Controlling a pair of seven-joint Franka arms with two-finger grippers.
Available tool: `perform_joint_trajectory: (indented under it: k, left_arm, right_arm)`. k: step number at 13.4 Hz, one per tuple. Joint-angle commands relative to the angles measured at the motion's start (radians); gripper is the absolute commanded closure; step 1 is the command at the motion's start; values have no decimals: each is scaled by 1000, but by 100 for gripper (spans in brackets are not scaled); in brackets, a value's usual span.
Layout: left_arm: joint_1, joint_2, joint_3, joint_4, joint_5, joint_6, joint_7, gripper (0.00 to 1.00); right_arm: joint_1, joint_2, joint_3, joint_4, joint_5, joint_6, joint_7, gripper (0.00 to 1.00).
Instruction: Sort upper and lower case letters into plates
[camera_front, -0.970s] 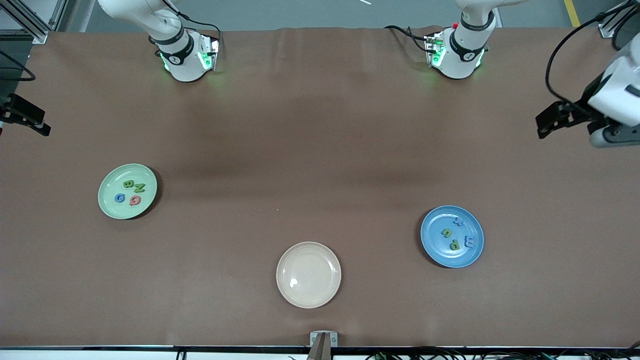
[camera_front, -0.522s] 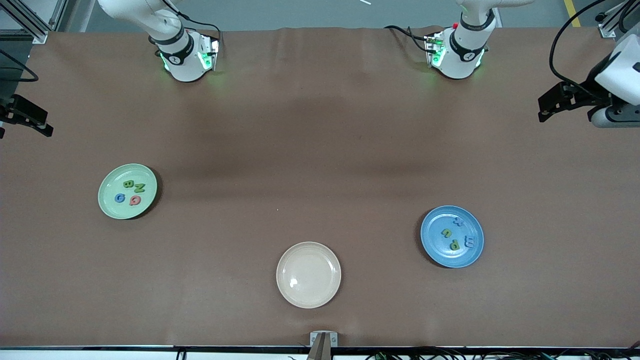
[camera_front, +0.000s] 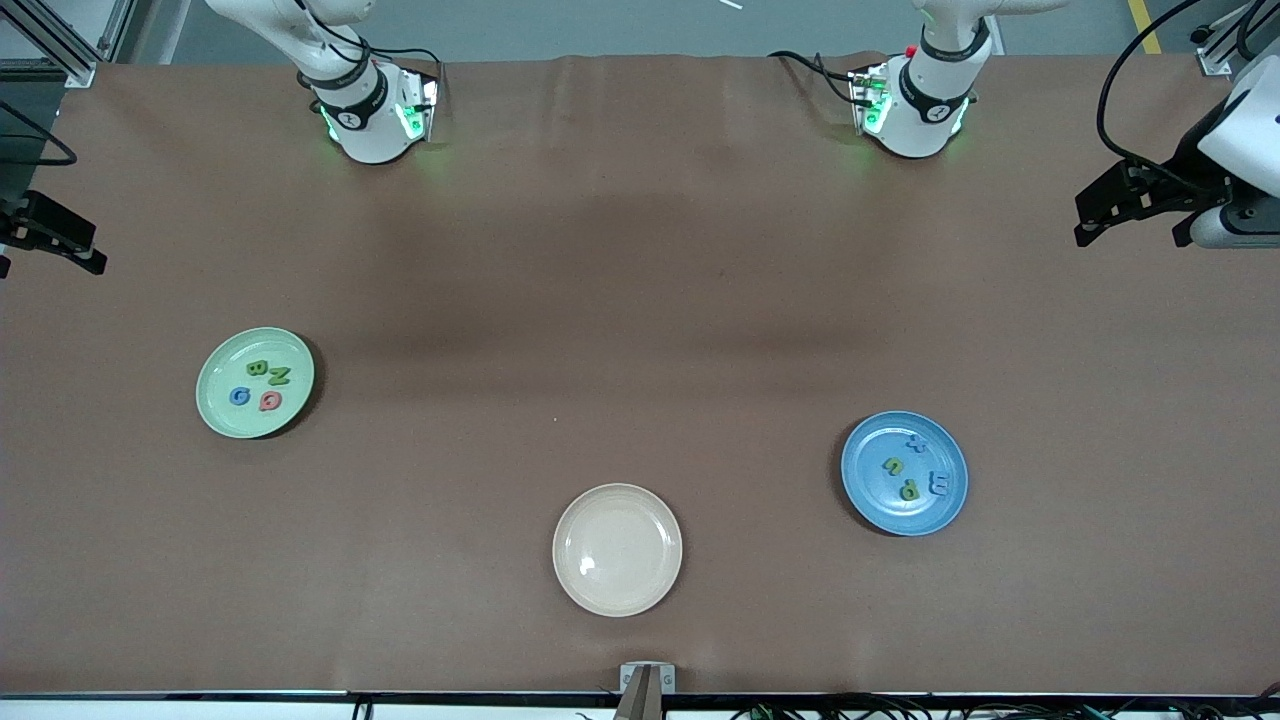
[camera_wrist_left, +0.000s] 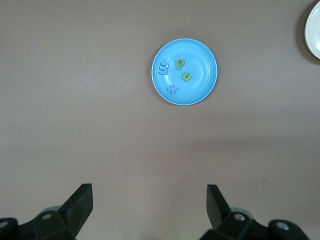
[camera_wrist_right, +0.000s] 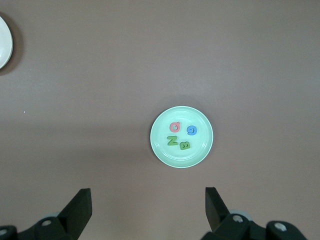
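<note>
Front view has the mint green plate (camera_front: 255, 383) at mid-left of the frame with four letters on it: a green B (camera_front: 257, 368), a green N (camera_front: 279, 377), a blue G (camera_front: 239, 397) and a pink one (camera_front: 270, 402). Blue plate (camera_front: 904, 473) sits lower right, carrying a green p (camera_front: 909, 490), a green u (camera_front: 893, 465), a blue E (camera_front: 940, 484) and a blue x (camera_front: 915, 443). Cream plate (camera_front: 617, 549) at bottom center is bare. Left gripper (camera_wrist_left: 148, 206) hangs high at the frame's right edge, fingers spread wide, holding nothing. Right gripper (camera_wrist_right: 148, 207) is at the left edge, spread wide too, nothing in it.
</note>
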Motion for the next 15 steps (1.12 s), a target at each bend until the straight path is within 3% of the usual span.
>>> perform_joint_trajectory:
  k: [1, 15]
  left_arm:
    - [25, -20, 2, -23, -22, 16, 0, 0]
    - [19, -2, -9, 18, -7, 0, 9, 0]
  right_arm:
    - [-29, -11, 34, -5, -19, 5, 11, 0]
    - [-30, -11, 34, -5, -20, 4, 12, 0]
